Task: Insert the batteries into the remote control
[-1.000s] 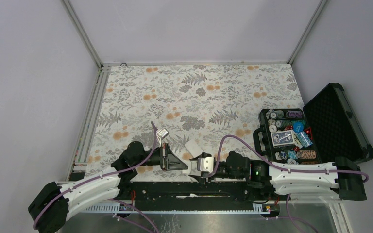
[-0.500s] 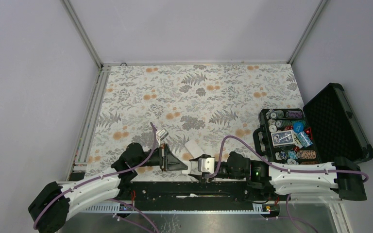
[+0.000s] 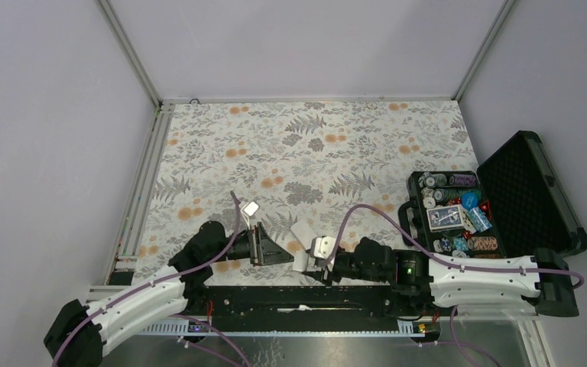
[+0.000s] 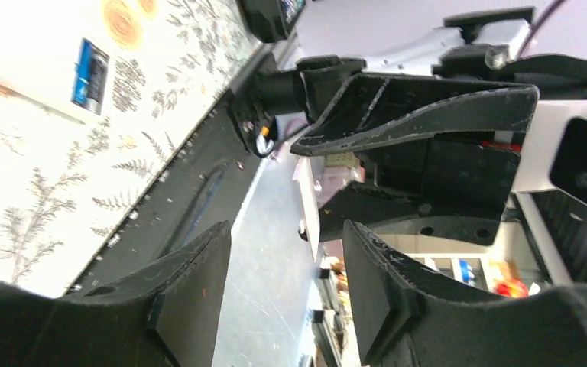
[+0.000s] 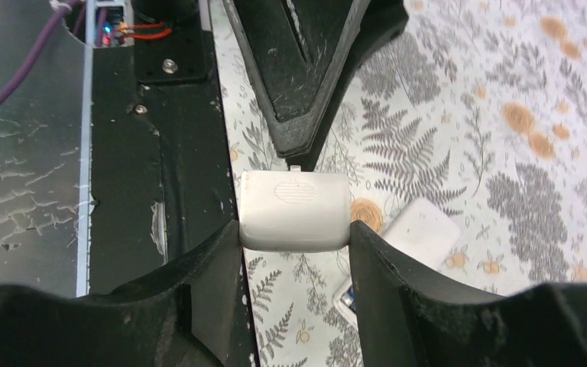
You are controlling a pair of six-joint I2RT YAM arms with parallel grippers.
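Two arms reach in low from the 6 o'clock edge of the floral worktop (image 3: 313, 145). Toward 7 o'clock, the left gripper (image 3: 277, 252) lies tipped on its side, pointing toward 3 o'clock; its wrist view shows the jaws released, spread wide with nothing between them (image 4: 287, 237). At 1 o'clock from its tips, well forward of the arm bases, the white remote control (image 3: 303, 231) lies flat on the worktop. In the left wrist view one blue battery (image 4: 90, 73) shows against that white body, though whether it is fully seated cannot be told. Just beside the left gripper, at its 3 o'clock, the right gripper (image 3: 311, 264) has its jaws clenched on a small white battery cover (image 5: 296, 210) with an oval ridged patch facing up; the remote control (image 5: 422, 229) sits near it. Far off at 3 o'clock, an open black poker chip case (image 3: 531, 191) holds chip stacks (image 3: 458, 181) and a card deck (image 3: 447, 218).
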